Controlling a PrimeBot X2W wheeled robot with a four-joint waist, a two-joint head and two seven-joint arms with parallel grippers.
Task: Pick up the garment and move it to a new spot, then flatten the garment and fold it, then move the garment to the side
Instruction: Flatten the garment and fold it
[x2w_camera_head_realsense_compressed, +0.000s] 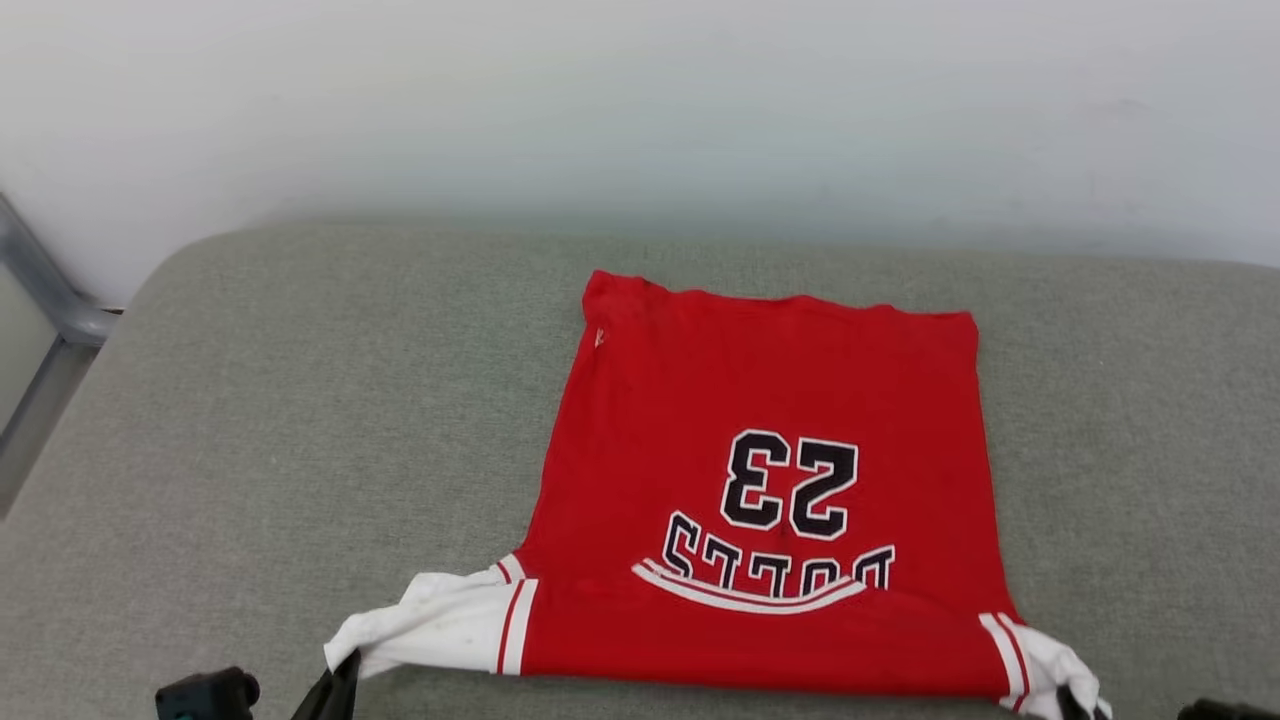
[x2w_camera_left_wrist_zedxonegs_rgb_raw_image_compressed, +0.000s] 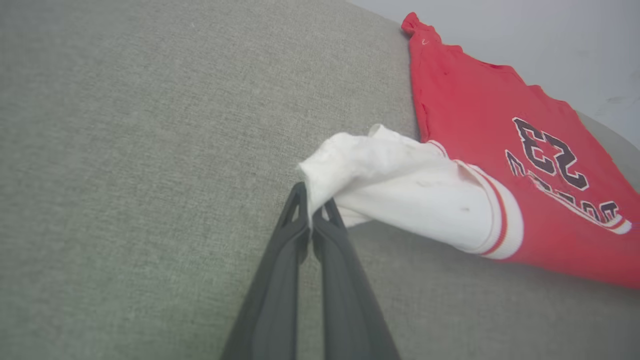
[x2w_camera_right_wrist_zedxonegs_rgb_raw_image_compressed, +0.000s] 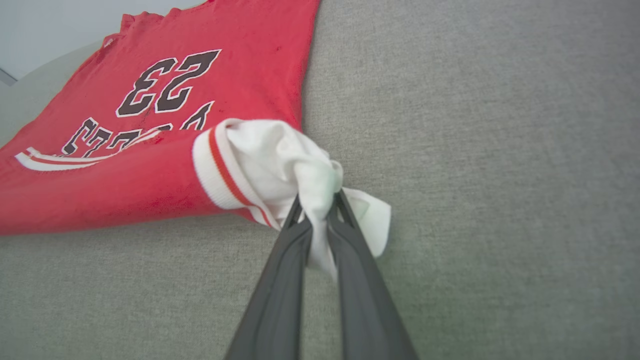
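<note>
Closest to the robot, at the near edge of the grey cushion (x2w_camera_head_realsense_compressed: 300, 400), both pincers are pinched tight on cloth. The left pincer (x2w_camera_left_wrist_zedxonegs_rgb_raw_image_compressed: 311, 197) grips the tip of the white left sleeve (x2w_camera_left_wrist_zedxonegs_rgb_raw_image_compressed: 400, 185). The right pincer (x2w_camera_right_wrist_zedxonegs_rgb_raw_image_compressed: 320, 200) has a bunch of the white right sleeve (x2w_camera_right_wrist_zedxonegs_rgb_raw_image_compressed: 270, 155) squeezed between its two dark fingers, and a bit of cloth pokes out past them.

The red shirt (x2w_camera_head_realsense_compressed: 780, 400) lies a little to the right of the middle of the cushion. Its shoulder end is near the robot and looks lifted a bit off the cushion, with a shadow under it. From both pincers the shirt stretches away, so its long way runs from the near edge toward the far edge. The black and white number (x2w_camera_head_realsense_compressed: 790, 485) is upside down for the robot.

Farther off, the bottom hem (x2w_camera_head_realsense_compressed: 780, 300) rests flat, close to the far edge. Behind that is a pale wall (x2w_camera_head_realsense_compressed: 640, 100).

Each arm holds its own sleeve, so neither one is closer. I think the shirt is spread out well, and the next move is for the right pincer to let go of its sleeve.
</note>
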